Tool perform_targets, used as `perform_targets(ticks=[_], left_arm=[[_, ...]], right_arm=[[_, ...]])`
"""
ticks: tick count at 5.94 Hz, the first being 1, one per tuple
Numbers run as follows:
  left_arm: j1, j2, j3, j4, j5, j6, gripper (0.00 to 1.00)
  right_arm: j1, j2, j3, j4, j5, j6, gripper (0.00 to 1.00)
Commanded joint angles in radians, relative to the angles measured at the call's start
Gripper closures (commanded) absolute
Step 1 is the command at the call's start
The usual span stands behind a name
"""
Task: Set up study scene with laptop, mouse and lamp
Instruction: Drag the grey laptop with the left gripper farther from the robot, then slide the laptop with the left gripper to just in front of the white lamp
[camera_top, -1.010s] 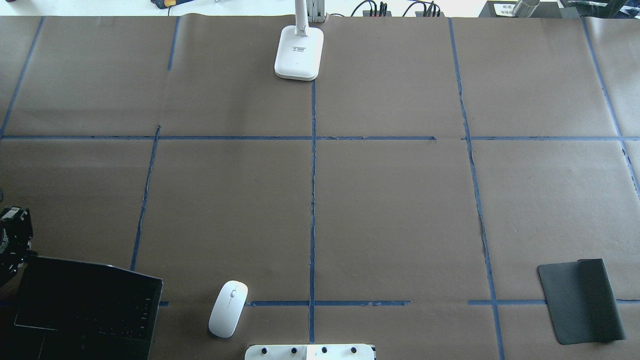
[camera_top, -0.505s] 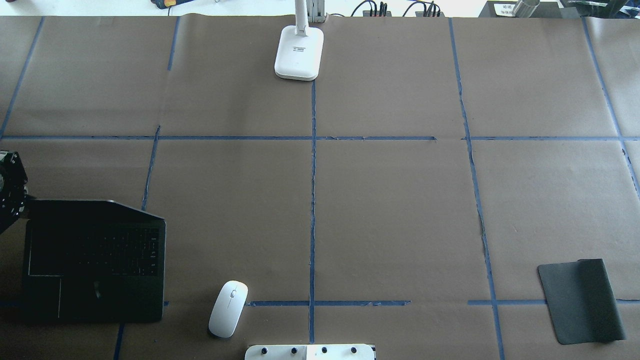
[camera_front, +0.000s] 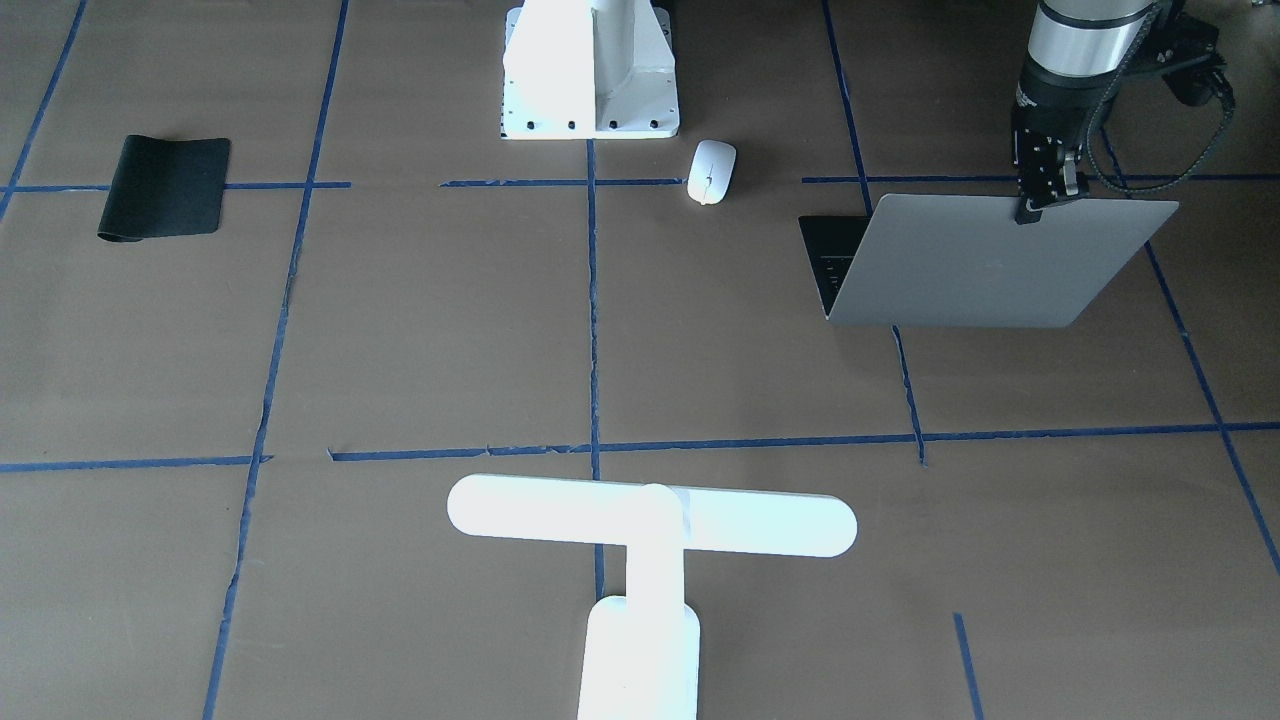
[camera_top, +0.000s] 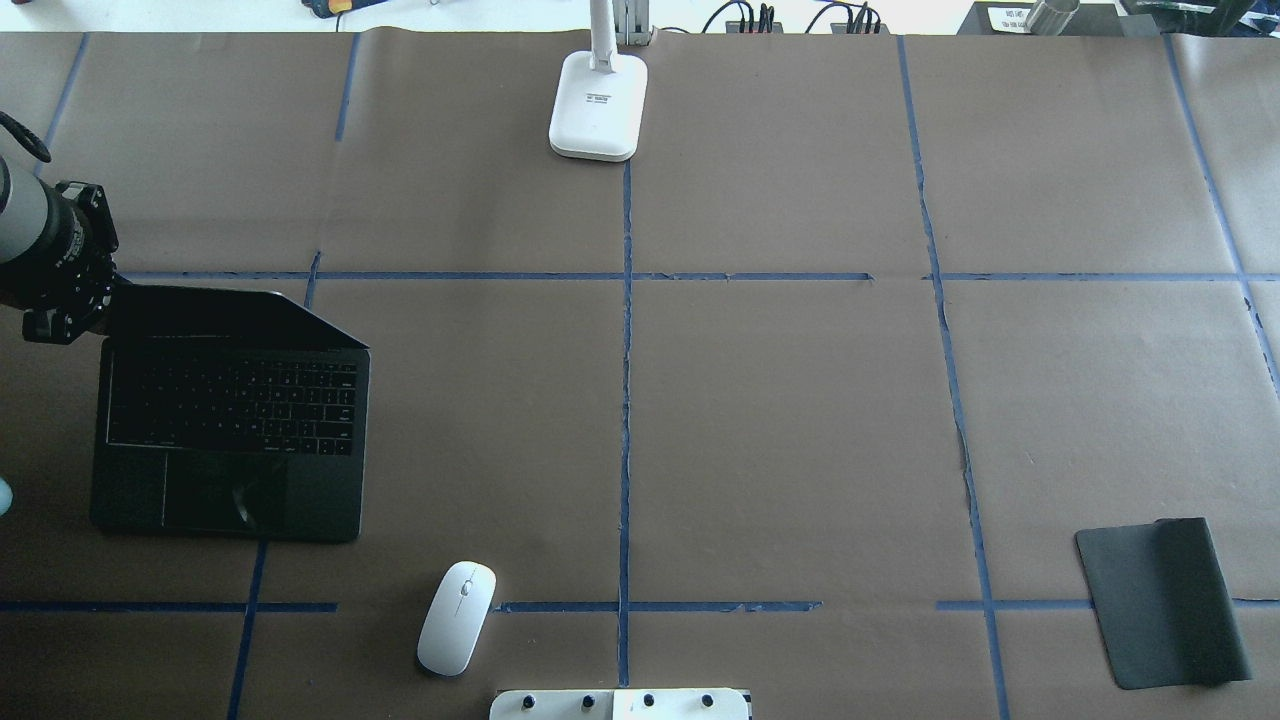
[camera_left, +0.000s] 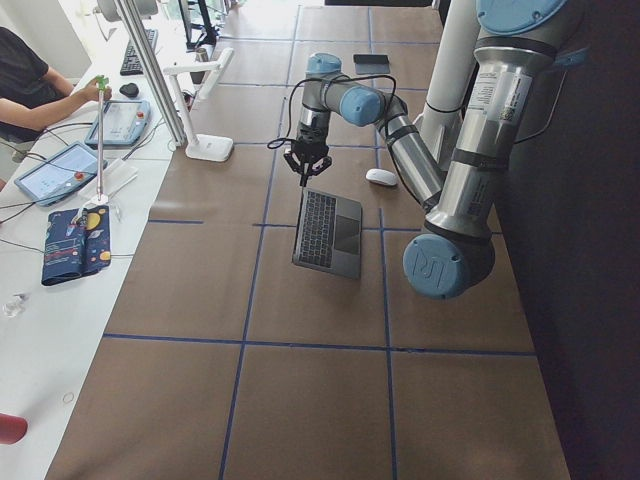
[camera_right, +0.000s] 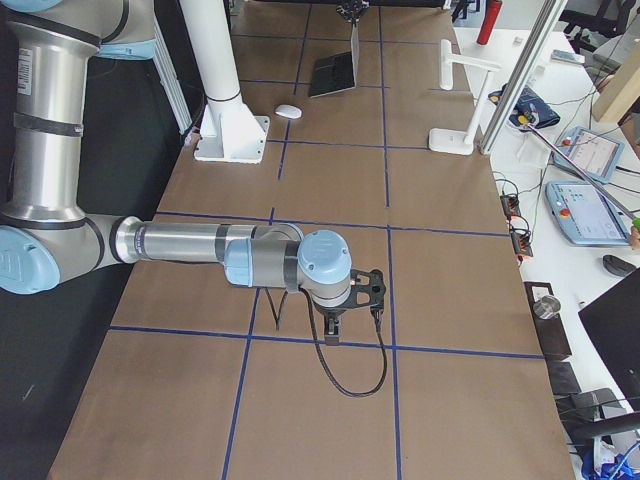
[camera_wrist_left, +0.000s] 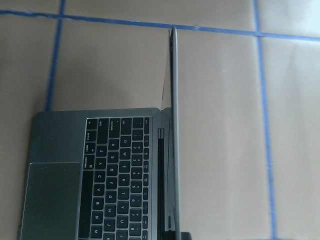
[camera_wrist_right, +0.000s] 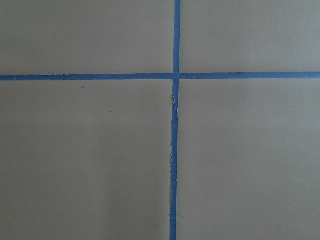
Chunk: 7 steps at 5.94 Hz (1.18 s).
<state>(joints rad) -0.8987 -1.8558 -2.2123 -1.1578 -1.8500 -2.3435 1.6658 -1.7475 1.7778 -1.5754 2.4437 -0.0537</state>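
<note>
The grey laptop (camera_top: 230, 420) hangs open above the table's left side, keys and trackpad showing. My left gripper (camera_front: 1030, 212) is shut on the top edge of its lid (camera_front: 990, 260), near its middle; the left wrist view looks straight down that lid edge (camera_wrist_left: 173, 125). The white mouse (camera_top: 456, 617) lies near the robot's base, to the laptop's right and apart from it. The white lamp (camera_front: 650, 520) stands at the table's far edge, on the centre line. My right gripper (camera_right: 335, 330) hangs over bare paper far to the right; I cannot tell whether it is open or shut.
A black mat (camera_top: 1160, 600) lies at the near right. The white pedestal (camera_front: 590, 70) with bolt holes stands at the near middle. Blue tape lines (camera_top: 625, 400) divide the brown paper. A person sits at a side desk (camera_left: 40, 90) beyond the far edge.
The laptop has been carried through the air away from the robot's edge towards the table's far side and slightly right, with my left gripper moving along on its lid.
</note>
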Motion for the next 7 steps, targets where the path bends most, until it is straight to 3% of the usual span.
perform_targets(ticks=[1,5,7], left_arm=[[-0.023,-0.173,0.162,0.001,-0.002,0.041,1.00],[-0.013,-0.455,0.421,-0.008,-0.008,-0.038,1.00],[0.056,-0.577,0.515,-0.011,-0.008,-0.135,1.00]], right_arm=[[0.000,-0.003,-0.001,0.000,0.000,0.000,0.00],[0.000,-0.004,-0.005,-0.002,0.000,0.000,0.00],[0.000,-0.004,-0.003,-0.002,0.000,0.000,0.00]])
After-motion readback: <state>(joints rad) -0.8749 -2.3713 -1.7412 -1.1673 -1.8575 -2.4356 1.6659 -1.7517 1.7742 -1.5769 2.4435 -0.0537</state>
